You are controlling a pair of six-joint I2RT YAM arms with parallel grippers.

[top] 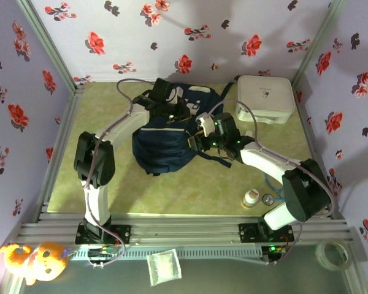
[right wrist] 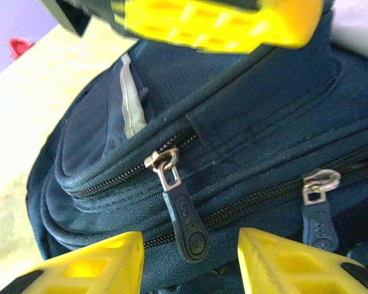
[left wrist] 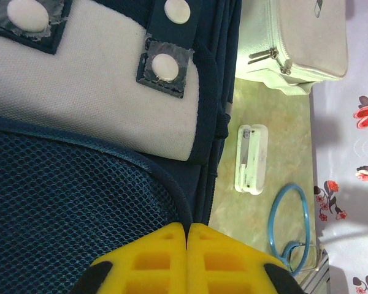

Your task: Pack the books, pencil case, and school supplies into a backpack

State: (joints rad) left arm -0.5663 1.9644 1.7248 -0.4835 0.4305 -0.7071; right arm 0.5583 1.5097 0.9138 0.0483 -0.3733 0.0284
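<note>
The navy backpack (top: pixel 162 144) lies in the middle of the table, its pale grey back panel (left wrist: pixel 98 92) and blue mesh (left wrist: pixel 67 208) under my left wrist. My left gripper (left wrist: pixel 187 231) (top: pixel 185 115) is shut, holding nothing, above the backpack. My right gripper (right wrist: pixel 190 257) (top: pixel 202 139) is open at the bag's right side. A black zipper pull (right wrist: pixel 185 223) hangs between its yellow fingers (right wrist: pixel 92 263) without touching either. A second zipper pull (right wrist: pixel 319 211) hangs further right. The books and the pencil case are out of view.
A white rounded box (top: pixel 265 98) (left wrist: pixel 300 37) stands at the back right. A small white stapler-like item (left wrist: pixel 251 158) and a blue-handled ring (left wrist: pixel 288 220) lie right of the bag. A small white bottle (top: pixel 251 197) stands near my right arm's base.
</note>
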